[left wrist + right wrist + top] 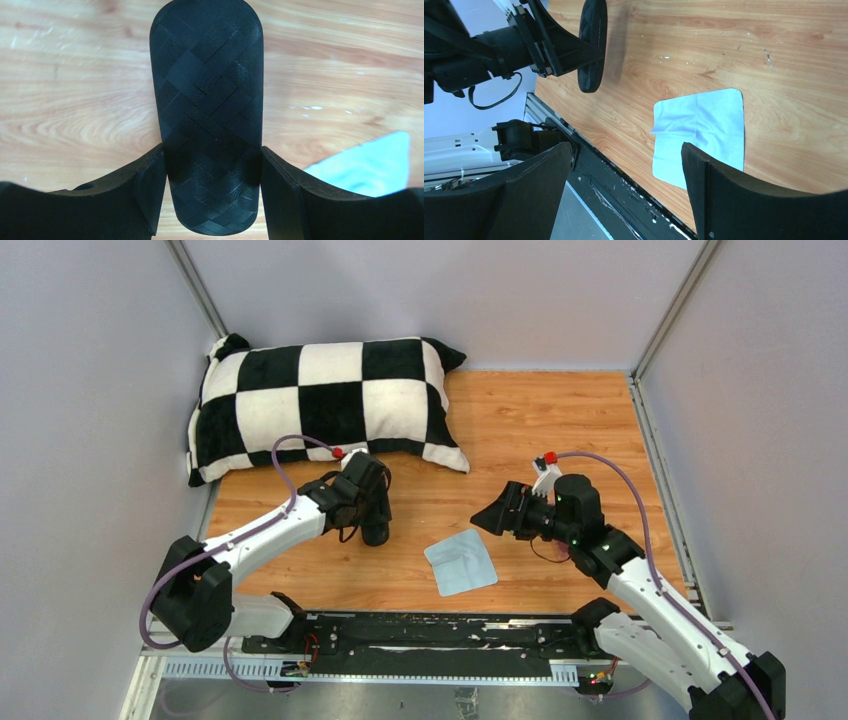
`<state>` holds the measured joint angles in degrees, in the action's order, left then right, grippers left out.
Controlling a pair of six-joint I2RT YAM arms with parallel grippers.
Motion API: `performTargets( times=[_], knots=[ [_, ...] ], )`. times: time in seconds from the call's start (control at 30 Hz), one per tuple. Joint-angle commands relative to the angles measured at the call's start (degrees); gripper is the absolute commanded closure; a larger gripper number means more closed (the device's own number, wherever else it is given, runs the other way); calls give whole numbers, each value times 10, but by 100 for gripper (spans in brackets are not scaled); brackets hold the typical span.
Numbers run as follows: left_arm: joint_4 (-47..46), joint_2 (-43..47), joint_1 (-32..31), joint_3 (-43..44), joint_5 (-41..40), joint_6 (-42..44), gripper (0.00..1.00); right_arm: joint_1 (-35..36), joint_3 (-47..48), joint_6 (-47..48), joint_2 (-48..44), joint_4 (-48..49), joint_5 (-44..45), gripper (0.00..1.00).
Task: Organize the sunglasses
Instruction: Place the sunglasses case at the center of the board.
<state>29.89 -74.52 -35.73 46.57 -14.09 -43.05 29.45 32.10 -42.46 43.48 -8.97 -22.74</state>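
The left pincer [212, 170] grips a closed black case [207, 75]; the right pincer [626, 147] stands wide open and empty near the cloth [704, 125]. The sunglasses show only in part, pinkish under the right arm in the top view, so I cannot tell their full look.

I find no readable text, label, brand or number in any of my views. The black case [207, 115] carries only a woven relief pattern. The pillow [320, 405] behind the case has only black-and-white checks, and the blue cloth [461, 562] to its right is plain.
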Motion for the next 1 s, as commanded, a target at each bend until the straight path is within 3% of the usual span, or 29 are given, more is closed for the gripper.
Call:
performTargets(
  times=[0.0,0.2,0.3,0.63,0.97],
  knots=[
    [11,-16,2,-27,-76,-80,45,-6,-16,14,-18,-47,22,14],
    [-9,-20,2,-54,-56,-109,15,-8,-20,13,-17,-53,30,14],
    [-13,-19,1,-59,-35,-107,7,-7,-18,14,-14,-54,35,14],
    [-16,27,-35,-80,21,-125,5,-7,-21,10,-8,-55,39,15],
    [-25,-38,-77,-1,39,-70,6,-7,-16,8,-2,-55,42,16]
  ],
)
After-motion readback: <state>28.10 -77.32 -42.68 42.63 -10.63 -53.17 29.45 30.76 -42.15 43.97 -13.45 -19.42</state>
